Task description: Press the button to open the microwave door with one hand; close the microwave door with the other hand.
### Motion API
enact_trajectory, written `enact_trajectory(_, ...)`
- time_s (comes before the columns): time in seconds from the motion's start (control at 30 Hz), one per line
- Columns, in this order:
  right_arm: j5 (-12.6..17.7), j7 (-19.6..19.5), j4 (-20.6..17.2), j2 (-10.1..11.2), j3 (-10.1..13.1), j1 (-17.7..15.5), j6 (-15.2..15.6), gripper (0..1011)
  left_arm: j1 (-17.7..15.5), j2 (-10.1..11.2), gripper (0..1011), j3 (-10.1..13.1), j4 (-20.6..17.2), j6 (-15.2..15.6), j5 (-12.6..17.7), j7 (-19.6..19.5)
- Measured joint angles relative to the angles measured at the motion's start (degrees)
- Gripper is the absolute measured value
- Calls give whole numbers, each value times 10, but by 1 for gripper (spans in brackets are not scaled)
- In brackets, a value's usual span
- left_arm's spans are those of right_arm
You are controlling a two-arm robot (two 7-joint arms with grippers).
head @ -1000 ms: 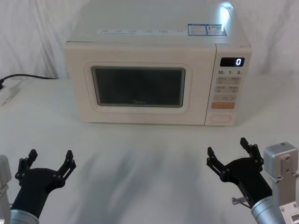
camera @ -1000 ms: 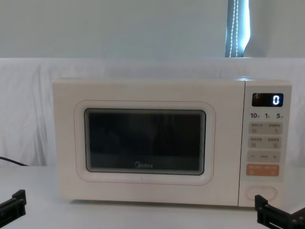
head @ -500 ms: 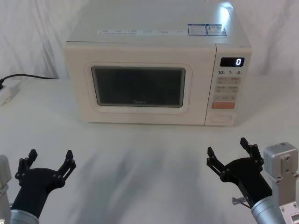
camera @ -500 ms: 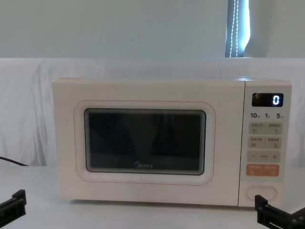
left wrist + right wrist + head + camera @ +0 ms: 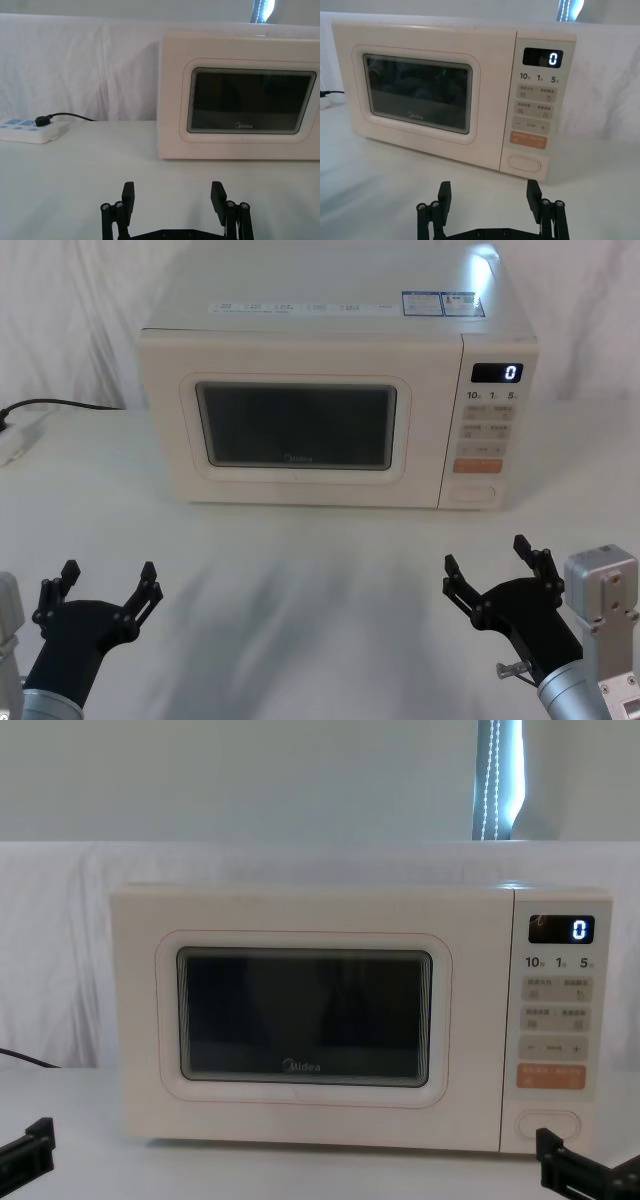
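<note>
The cream-white microwave [image 5: 330, 330] stands at the back of the table. Its door [image 5: 300, 425] with the dark window is shut flush against the body. On the control panel at the right, the display reads 0 and an oval button [image 5: 471, 494] sits at the bottom, below an orange key. My left gripper [image 5: 108, 580] hovers open near the front left, well short of the door [image 5: 252, 100]. At the front right my right gripper [image 5: 487, 562] is open too, beside a silver-grey wrist block, in line with the button [image 5: 524, 163] but far from it.
A white power strip [image 5: 15, 440] with a black cable lies at the far left of the white-draped table [image 5: 320, 580]. Open tabletop stretches between the grippers and the microwave front.
</note>
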Motion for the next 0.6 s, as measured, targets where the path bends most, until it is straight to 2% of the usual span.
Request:
enact_trajectory(0.27, 0, 0, 0, 0, 0, 0, 0, 844, 0, 0, 1001, 0, 0, 0, 0, 0)
enact_trajectory(0.33, 0, 0, 0, 0, 0, 0, 0, 750, 0, 0, 1001, 0, 0, 0, 0, 0)
enact_trajectory(0.47, 0, 0, 0, 0, 0, 0, 0, 671, 0, 0, 1001, 0, 0, 0, 0, 0)
enact_trajectory(0.6, 0, 0, 0, 0, 0, 0, 0, 521, 0, 0, 1001, 0, 0, 0, 0, 0)
